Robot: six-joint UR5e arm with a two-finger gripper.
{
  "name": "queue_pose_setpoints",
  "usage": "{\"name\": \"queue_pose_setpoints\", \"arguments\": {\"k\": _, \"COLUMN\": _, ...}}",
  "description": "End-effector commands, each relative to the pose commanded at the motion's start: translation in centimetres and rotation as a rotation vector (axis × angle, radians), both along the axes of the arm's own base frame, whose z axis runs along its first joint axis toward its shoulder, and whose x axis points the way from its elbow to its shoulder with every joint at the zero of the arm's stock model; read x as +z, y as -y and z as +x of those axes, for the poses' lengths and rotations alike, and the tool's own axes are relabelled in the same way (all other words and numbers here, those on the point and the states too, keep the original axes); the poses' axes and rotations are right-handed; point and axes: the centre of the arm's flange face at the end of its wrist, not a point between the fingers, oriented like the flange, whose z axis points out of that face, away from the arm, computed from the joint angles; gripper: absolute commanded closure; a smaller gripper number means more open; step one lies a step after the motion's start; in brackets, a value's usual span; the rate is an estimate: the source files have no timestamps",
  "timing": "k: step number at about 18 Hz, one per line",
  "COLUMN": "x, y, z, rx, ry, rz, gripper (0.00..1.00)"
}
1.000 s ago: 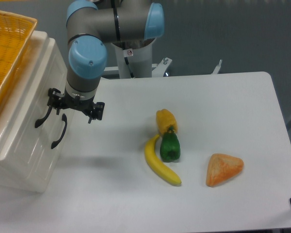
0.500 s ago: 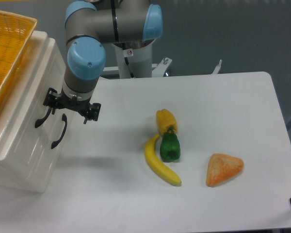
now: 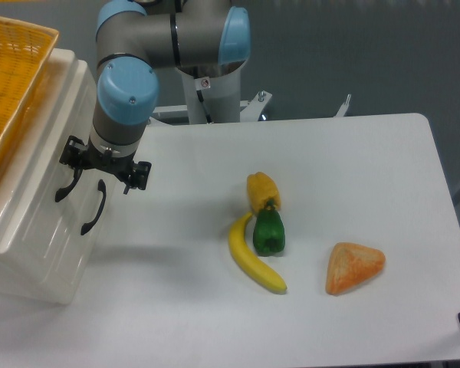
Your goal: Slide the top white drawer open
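Note:
The white cabinet stands at the table's left edge, both drawers closed. The top white drawer (image 3: 55,142) shows its panelled front, with its curved black handle (image 3: 64,189) partly behind my gripper. The lower drawer's handle (image 3: 93,208) hangs just to the right of it. My gripper (image 3: 102,167) points down in front of the drawer fronts, open, its two black fingers spread wide. The left fingertip (image 3: 68,153) is right at the upper end of the top handle. Nothing is held between the fingers.
A yellow woven basket (image 3: 15,57) sits on top of the cabinet. On the table lie a yellow pepper (image 3: 262,190), a green pepper (image 3: 269,231), a banana (image 3: 253,257) and an orange triangular piece (image 3: 354,267). The arm's base (image 3: 211,96) stands at the table's far edge.
My gripper has moved to the left, closer to the cabinet front and the top handle. The drawers and the table objects have not moved.

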Motion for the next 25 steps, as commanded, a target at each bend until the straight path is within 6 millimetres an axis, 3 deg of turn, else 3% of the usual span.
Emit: {"name": "queue_pose_setpoints", "arguments": {"k": 25, "x": -0.8, "y": 0.2, "z": 1.1, "rx": -0.018, "ry": 0.007, "rz": -0.026, "gripper": 0.0}}
